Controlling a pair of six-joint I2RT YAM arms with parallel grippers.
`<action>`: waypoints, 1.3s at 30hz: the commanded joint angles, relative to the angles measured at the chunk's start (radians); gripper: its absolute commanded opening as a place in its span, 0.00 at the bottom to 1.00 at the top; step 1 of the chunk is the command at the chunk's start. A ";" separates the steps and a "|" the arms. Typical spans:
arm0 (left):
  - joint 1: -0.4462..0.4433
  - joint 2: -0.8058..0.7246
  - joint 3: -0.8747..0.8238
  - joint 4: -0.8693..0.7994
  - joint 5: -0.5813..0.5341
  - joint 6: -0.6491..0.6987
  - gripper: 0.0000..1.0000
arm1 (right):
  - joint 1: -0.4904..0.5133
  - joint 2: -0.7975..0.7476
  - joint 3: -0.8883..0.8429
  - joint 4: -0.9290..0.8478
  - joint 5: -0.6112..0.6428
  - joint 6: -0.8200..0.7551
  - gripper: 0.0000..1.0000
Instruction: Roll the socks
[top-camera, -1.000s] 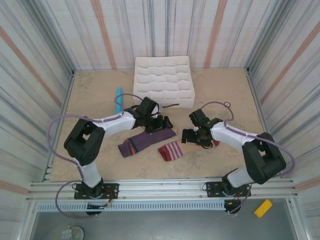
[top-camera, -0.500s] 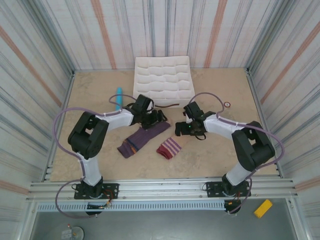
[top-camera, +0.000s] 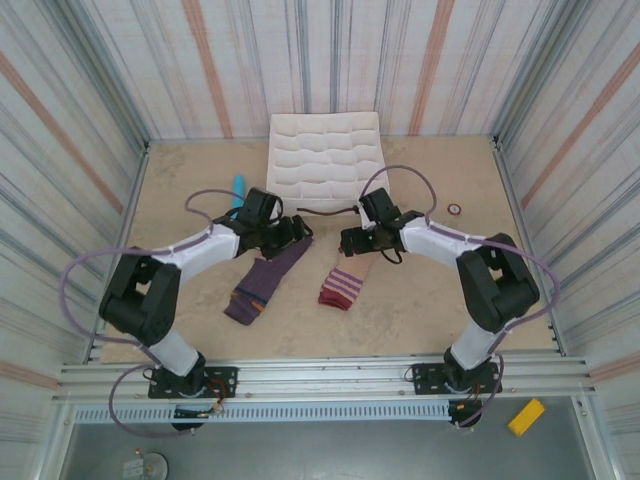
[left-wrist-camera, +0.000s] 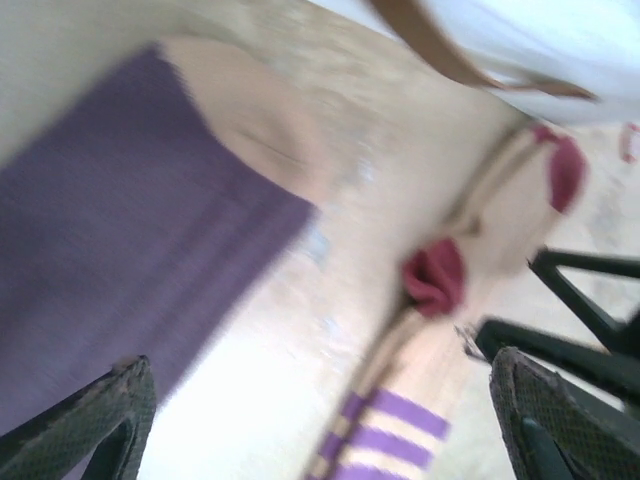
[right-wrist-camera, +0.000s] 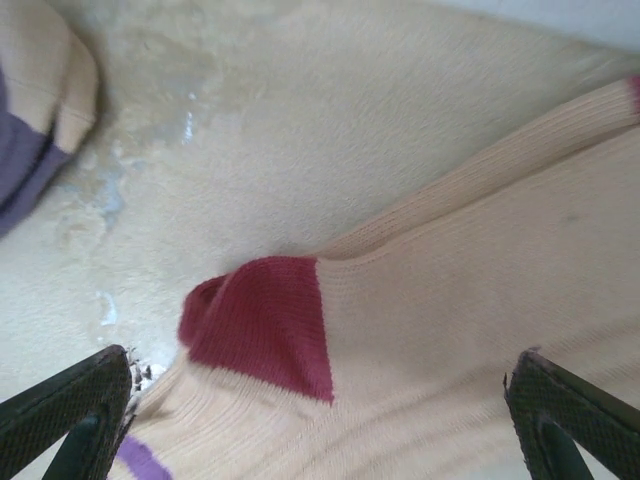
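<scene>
Left gripper (top-camera: 292, 232): is hanging low over the table (top-camera: 430, 300) with its jaws spread wide and nothing between them.
Right gripper (top-camera: 350, 242): is hovering just beside it, also wide open and empty, with its fingertips (right-wrist-camera: 70, 410) straddling the beige sock.
Purple sock (top-camera: 262, 283): is lying flat, with its long axis running from 1 o'clock to 7 o'clock in the overhead view. The pale toe end is sitting under the left gripper and the striped end is pointing toward the arm bases.
Beige sock (top-camera: 345, 283): is lying flat at 3 o'clock from the purple one, close but apart. It is running on a slightly steeper line, with its striped cuff at the near end.
Maroon heel (right-wrist-camera: 260, 325): is showing between the right gripper's fingers, toward the left one, in that wrist view.
Left wrist view: is showing bare table under the middle of the left jaws, with the purple sock at 9 o'clock and the beige sock at 3 o'clock.
Nearer arm: the left is sitting closer to the purple sock and the right closer to the beige one.
Likely next move: each gripper is looking placed to take the far end of its own sock. The left one would probably need to shift toward 9 o'clock first.
Backdrop: a white box with compartments is standing at 12 o'clock, beyond both grippers.
</scene>
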 joint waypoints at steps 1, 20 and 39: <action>-0.068 -0.121 -0.043 -0.051 0.008 -0.052 0.90 | 0.050 -0.137 -0.027 -0.059 0.142 -0.024 0.99; -0.404 -0.272 -0.385 0.173 -0.162 -0.705 0.74 | 0.267 -0.643 -0.402 -0.089 0.261 0.100 0.80; -0.415 0.038 -0.331 0.413 -0.142 -0.839 0.57 | 0.391 -0.774 -0.579 0.052 0.220 0.036 0.68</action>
